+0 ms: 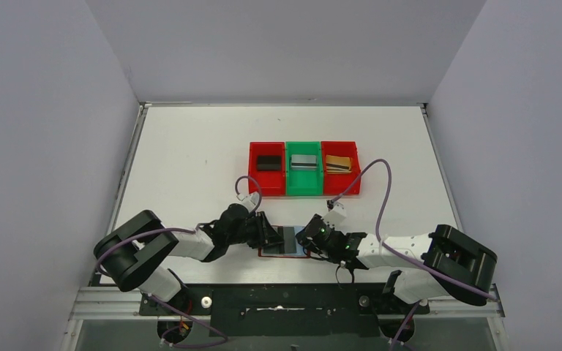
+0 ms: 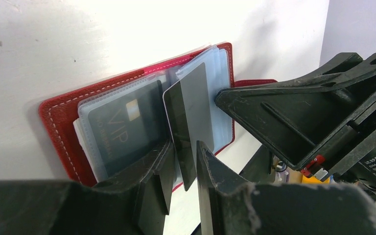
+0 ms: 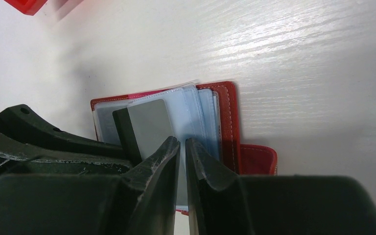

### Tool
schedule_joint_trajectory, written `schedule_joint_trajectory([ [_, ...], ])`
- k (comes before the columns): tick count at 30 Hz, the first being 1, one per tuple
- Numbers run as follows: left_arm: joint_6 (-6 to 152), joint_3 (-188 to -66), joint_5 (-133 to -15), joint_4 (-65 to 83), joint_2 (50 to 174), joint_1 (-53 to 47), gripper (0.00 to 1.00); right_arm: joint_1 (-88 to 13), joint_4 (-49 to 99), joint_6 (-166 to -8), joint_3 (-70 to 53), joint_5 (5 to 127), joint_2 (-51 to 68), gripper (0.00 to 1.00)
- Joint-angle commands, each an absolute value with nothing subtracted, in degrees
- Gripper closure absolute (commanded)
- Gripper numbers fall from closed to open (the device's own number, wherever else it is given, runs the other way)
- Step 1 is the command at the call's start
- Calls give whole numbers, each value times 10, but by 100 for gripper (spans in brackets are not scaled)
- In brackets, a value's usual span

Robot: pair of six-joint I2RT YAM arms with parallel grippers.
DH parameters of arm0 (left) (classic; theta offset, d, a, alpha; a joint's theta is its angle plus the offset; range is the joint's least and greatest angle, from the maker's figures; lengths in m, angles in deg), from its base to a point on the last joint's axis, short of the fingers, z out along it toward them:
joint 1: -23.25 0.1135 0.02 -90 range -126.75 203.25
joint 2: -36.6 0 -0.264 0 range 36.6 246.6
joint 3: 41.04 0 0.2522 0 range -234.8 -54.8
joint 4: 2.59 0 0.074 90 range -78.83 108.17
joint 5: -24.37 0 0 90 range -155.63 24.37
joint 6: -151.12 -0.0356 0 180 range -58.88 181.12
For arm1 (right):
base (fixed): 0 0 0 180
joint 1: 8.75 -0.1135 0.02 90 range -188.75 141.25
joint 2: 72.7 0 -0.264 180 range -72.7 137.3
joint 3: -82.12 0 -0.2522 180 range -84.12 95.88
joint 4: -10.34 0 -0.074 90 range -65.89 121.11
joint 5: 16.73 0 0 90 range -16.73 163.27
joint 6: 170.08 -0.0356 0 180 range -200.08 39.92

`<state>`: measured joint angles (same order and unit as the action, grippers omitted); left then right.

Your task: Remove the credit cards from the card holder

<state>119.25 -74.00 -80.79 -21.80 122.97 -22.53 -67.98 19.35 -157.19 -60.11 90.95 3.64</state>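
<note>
Lying open on the table (image 1: pixel 190 146) between the grippers, the card holder (image 2: pixel 58 112) keeps a black card (image 2: pixel 122 127) sleeved. The left gripper (image 2: pixel 183 152) holds its fingers open at a grey card (image 2: pixel 196 107) (lying nearly flat). The right gripper (image 3: pixel 182 144), fingers nearly together, meets the clear sleeves (image 3: pixel 196 112); whether it grips them cannot be told.
</note>
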Motion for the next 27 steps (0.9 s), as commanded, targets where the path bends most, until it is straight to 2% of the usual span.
schedule_joint_trajectory([
  [1, 1208, -725, -810, -277, 1252, -229, 77, -677, 221, -1565, -621, 927, 41, 85],
  [9, 1230, -693, -781, -333, 1274, -231, 84, -677, 220, -1568, -626, 928, 33, 85],
  [17, 1229, -687, -771, -324, 1264, -231, 100, -676, 227, -1571, -629, 933, 25, 85],
  [27, 1188, -705, -729, -191, 1193, -229, 100, -676, 230, -1573, -634, 939, 11, 85],
])
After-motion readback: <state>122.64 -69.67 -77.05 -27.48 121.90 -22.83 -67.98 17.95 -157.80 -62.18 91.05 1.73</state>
